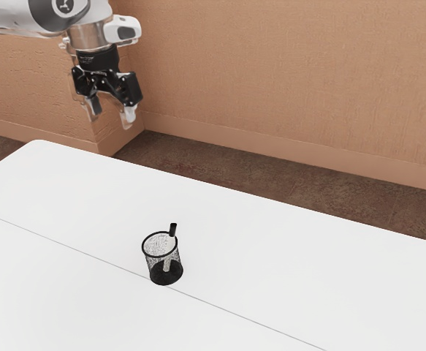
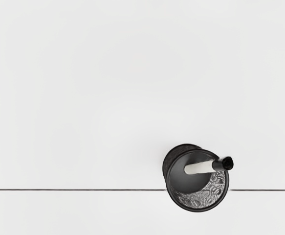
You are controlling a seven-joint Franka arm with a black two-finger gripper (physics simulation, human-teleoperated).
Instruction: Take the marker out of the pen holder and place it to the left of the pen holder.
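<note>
1. The black two-finger tool (image 1: pixel 112 121) is hanging parted and empty, upper left of the exterior view; the reach is probably only starting.
2. The white, black-ended cylindrical marker (image 1: pixel 173 229) is leaning inside the round, black wire-mesh pen holder (image 1: pixel 153 256), lower left of centre.
3. Next is likely descending, pinching the protruding end.
4. The smooth white tabletop (image 1: pixel 293 270) is showing a thin seam.

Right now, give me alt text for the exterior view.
A slim white marker with a black end leans in a round black mesh pen holder on a white table. Toward the exterior view's left, an open black two-finger claw hangs empty.
</note>
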